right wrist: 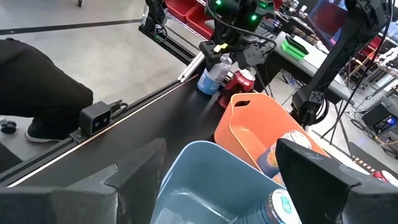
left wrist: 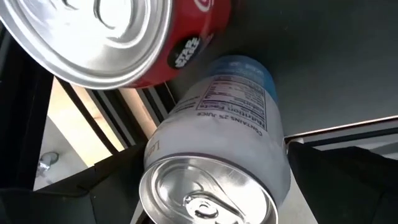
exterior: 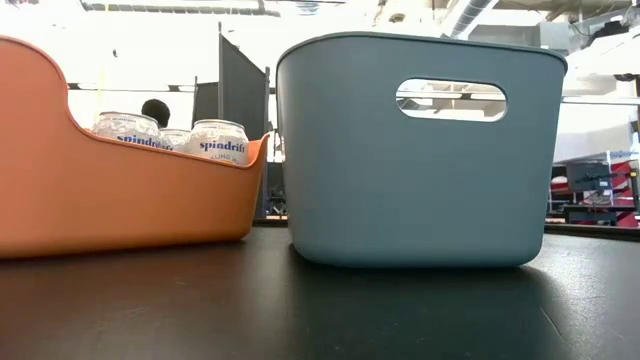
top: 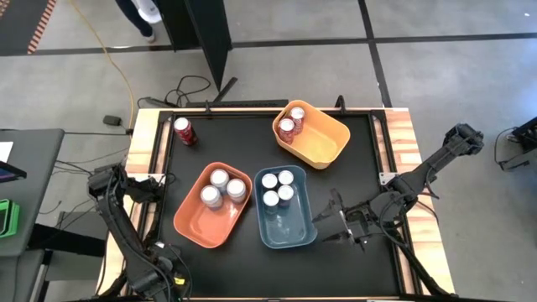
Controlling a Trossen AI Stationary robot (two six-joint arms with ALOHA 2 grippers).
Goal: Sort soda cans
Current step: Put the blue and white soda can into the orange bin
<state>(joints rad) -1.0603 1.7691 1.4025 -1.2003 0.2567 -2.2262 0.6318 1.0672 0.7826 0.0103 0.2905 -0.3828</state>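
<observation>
Nearest us, at the counter's left corner, the left gripper hangs over two unsorted soda cans: a red can and a silver-white can, standing close together. Its own fingers show in its wrist view. We judge the jaws wide apart and holding nothing, since both cans appear to stand on the counter. The right gripper waits open and empty just beside the blue bin.

Sorting looks well along. The orange bin holds three silver-topped pale cans, the blue bin holds four cans, and farther back the yellow bin holds two red ones. One lone red can stands at the far left of the counter, outside any bin. We reckon at least three cans are left to place.

From above, the left arm hides the near corner, so we cannot say whether more cans stand there. The low view is blocked by the orange and blue bins, so it shows little beyond them.
</observation>
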